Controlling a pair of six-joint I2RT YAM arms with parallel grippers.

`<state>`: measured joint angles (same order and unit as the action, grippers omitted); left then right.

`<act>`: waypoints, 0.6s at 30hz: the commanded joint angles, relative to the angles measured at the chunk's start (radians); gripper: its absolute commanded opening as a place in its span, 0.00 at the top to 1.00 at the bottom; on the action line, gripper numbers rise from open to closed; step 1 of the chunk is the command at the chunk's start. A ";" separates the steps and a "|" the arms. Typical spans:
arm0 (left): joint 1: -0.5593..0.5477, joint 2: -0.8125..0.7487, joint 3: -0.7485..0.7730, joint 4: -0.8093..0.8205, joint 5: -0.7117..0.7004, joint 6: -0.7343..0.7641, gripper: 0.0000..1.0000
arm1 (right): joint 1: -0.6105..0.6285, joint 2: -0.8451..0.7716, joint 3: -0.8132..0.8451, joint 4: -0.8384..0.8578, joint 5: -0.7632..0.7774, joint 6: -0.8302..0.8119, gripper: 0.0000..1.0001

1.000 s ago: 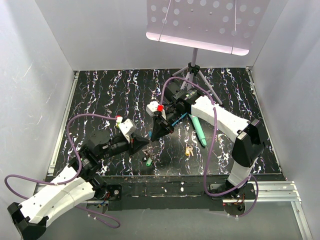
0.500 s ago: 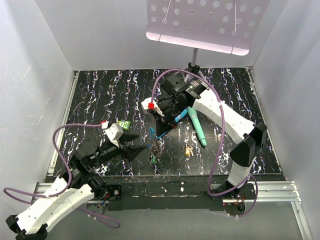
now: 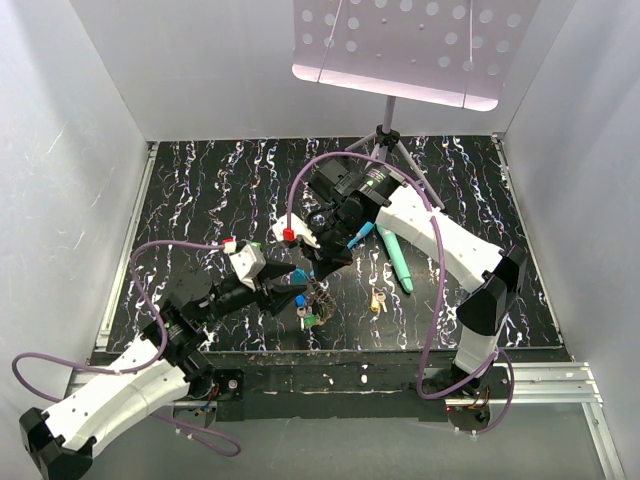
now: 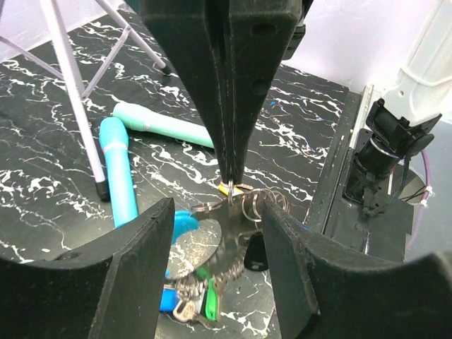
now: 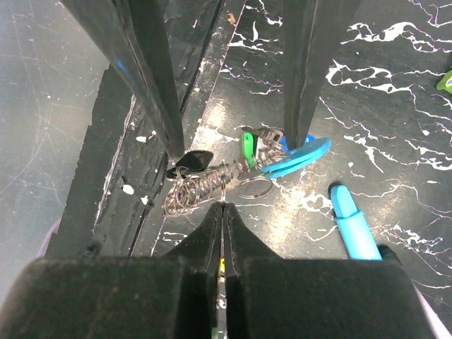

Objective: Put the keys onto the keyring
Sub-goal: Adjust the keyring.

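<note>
The keyring (image 5: 205, 185), a grey chain-like coil with a bright blue section (image 5: 296, 157), hangs well above the table. A green key (image 5: 247, 148) and a black fob (image 5: 194, 161) are on it. My right gripper (image 5: 221, 205) is shut on a small ring of that bunch, and a bit of yellow shows between its tips (image 4: 227, 188). From above, the right gripper (image 3: 320, 272) holds the keyring (image 3: 316, 302). My left gripper (image 4: 217, 208) is open, one finger (image 4: 134, 261) on each side of the hanging bunch, not touching it. A loose yellow key (image 3: 377, 300) lies to the right.
Two teal sticks (image 3: 397, 258) (image 3: 362, 232) lie behind the right gripper, next to a music stand's tripod (image 3: 388, 135). The table's near edge and black rail (image 3: 330, 350) run just below the bunch. White walls close in three sides.
My left gripper went from shut to open, drew back, then came forward to straddle the bunch. The right gripper shifted left, still shut on the keyring.
</note>
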<state>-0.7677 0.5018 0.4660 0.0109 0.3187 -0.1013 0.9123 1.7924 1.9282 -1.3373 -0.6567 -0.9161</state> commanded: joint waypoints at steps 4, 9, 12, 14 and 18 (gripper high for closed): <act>0.002 0.102 -0.009 0.190 0.091 0.000 0.55 | 0.003 -0.019 0.043 -0.095 -0.023 0.008 0.99; 0.002 0.136 -0.003 0.198 0.114 -0.014 0.60 | 0.003 -0.021 0.043 -0.089 -0.031 0.017 0.99; 0.001 0.145 0.000 0.190 0.123 -0.017 0.66 | 0.003 -0.021 0.041 -0.085 -0.035 0.020 0.99; 0.002 0.153 0.005 0.173 0.126 -0.017 0.69 | 0.003 -0.021 0.045 -0.083 -0.038 0.022 0.99; 0.002 0.164 0.011 0.147 0.126 -0.012 0.73 | 0.003 -0.022 0.043 -0.080 -0.041 0.025 0.99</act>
<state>-0.7677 0.6601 0.4644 0.1722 0.4301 -0.1165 0.9123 1.7924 1.9282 -1.3376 -0.6571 -0.9062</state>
